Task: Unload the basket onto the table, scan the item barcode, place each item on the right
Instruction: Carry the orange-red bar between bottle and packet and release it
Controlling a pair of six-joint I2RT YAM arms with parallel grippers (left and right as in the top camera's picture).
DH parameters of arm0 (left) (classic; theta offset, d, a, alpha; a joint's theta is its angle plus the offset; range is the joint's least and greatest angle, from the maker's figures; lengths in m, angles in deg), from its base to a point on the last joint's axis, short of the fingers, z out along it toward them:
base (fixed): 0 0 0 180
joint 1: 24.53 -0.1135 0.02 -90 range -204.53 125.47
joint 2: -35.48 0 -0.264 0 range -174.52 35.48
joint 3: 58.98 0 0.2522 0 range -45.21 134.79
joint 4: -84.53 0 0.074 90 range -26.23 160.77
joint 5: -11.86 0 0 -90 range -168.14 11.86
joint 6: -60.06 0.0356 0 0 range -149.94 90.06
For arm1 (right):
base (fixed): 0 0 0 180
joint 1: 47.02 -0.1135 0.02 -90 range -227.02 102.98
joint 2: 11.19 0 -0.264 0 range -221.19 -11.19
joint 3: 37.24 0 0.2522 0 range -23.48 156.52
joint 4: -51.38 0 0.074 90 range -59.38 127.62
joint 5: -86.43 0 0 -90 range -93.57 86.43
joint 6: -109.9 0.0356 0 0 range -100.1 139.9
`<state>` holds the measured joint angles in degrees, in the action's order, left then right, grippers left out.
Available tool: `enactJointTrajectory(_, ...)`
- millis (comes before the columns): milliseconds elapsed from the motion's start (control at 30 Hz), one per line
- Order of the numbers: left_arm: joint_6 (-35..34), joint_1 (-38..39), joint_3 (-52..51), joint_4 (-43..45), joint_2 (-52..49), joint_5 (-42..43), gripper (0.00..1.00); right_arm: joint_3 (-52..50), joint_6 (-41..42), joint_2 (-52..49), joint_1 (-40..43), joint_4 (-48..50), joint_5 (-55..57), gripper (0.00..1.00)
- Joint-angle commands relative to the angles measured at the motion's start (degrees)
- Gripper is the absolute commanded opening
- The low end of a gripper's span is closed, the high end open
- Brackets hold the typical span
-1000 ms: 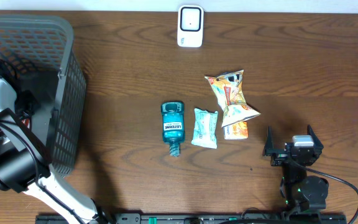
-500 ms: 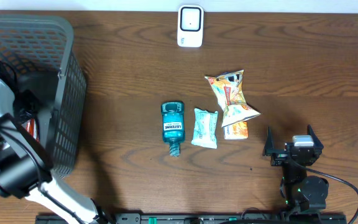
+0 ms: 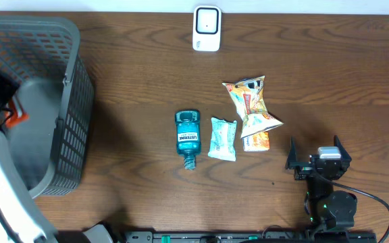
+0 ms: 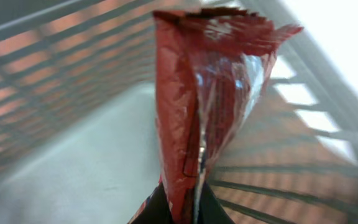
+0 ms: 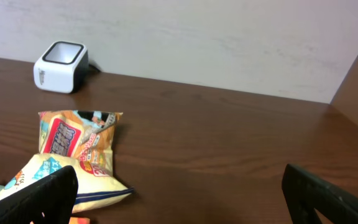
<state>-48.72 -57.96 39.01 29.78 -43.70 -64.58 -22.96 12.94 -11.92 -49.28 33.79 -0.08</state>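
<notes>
One blue bottle (image 3: 188,137) is lying on its side. Just right of it one pale green packet (image 3: 222,139) is lying, and beyond that a cluster of crumpled snack bags (image 3: 247,96) is overlapping: one yellow-orange one is showing clearly, and a possible second, orange one is peeking out beneath. One white scanner (image 3: 206,28) is standing beyond the bottle, nearer the wall. One grey basket (image 3: 69,101) is sitting well to the bottle's left, and one red wrapper (image 4: 191,112) is hanging inside that basket
</notes>
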Motion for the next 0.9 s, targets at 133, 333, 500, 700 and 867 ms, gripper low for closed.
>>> enactJointTrajectory(133,-7.5,13.6,0.5,5.4,10.8,18.2,0.07,-0.2,-0.6,0.1,0.5,0.0,0.5,0.99)
enactJointTrajectory(333,-3.8,37.2,0.2,5.6,9.9,17.1,0.07,-0.2,-0.6,0.1,0.5,0.0,0.5,0.99)
enactJointTrajectory(500,-1.6,53.7,0.2,4.7,2.8,12.7,0.07,-0.2,-0.6,0.1,0.5,0.0,0.5,0.99)
enactJointTrajectory(700,-1.6,63.7,0.2,5.2,-8.8,5.2,0.07,-0.2,-0.6,0.1,0.5,0.0,0.5,0.99)
enactJointTrajectory(867,-3.0,65.7,0.2,4.5,-17.3,5.2,0.07,-0.2,-0.6,0.1,0.5,0.0,0.5,0.99)
